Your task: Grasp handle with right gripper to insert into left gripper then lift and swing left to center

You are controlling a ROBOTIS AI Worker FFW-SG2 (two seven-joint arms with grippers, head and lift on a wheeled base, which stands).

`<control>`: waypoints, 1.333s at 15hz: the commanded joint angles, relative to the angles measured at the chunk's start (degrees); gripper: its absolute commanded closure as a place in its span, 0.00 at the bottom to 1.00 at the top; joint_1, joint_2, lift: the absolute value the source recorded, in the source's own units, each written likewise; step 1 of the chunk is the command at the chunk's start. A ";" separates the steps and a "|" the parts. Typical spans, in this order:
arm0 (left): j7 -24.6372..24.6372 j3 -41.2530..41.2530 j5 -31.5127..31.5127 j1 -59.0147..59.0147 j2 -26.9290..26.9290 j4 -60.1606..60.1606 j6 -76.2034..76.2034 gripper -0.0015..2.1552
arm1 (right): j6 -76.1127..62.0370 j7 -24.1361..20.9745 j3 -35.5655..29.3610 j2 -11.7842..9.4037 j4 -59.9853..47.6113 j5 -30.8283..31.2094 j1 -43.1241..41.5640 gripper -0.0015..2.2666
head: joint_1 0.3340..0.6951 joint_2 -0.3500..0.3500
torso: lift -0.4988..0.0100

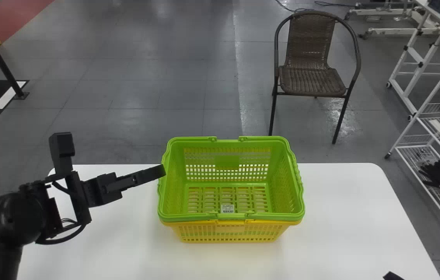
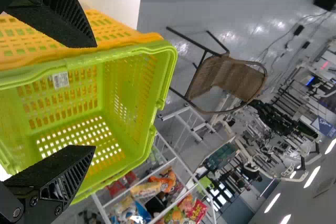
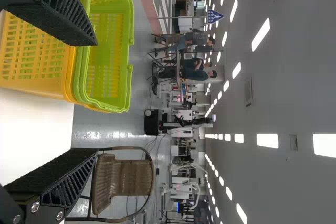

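Wrist views add ceiling lights [image 3: 261, 34]. Green basket [image 1: 227, 161] nests in yellow basket [image 1: 229, 228]. Left gripper [image 1: 160, 172] and right gripper [image 1: 392, 276] gape wide, empty.

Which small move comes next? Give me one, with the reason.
Probably ease the left gripper in further over the green basket's left rim: the handle lies down along the rim, and that gripper is by the basket's left side, fingers apart and holding nothing. The right gripper, also open, is off to the right, with no handle raised to it.
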 commanded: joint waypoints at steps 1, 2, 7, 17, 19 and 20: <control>-1.01 0.09 0.60 -3.68 0.59 4.93 1.05 0.06 | -0.62 0.00 -0.18 0.05 0.00 -0.08 0.16 0.03 | 1.00 0.49 | 0.98; -1.71 -0.09 0.60 -5.00 1.20 7.13 1.22 0.06 | -0.62 0.00 -0.27 0.05 0.00 -0.08 0.25 0.03 | 1.00 0.48 | 0.98; -3.30 -1.14 1.56 -9.39 2.96 16.44 1.22 0.06 | -0.97 0.00 -0.44 0.13 0.00 -0.08 0.33 0.03 | 1.00 0.48 | 0.98; -3.21 -5.62 0.60 -12.64 3.22 22.95 -2.82 0.06 | -2.73 0.00 -1.15 0.49 0.35 -0.08 0.69 0.03 | 1.00 0.46 | 0.98; -3.30 -5.71 0.68 -12.73 3.22 22.95 -2.65 0.06 | -2.73 0.00 -1.32 0.49 0.52 -0.17 0.69 0.03 | 1.00 0.44 | 0.98; -3.47 -5.80 0.68 -12.73 3.22 22.95 -2.65 0.06 | -2.73 0.00 -1.32 0.49 0.52 -0.17 0.69 0.03 | 1.00 0.44 | 0.98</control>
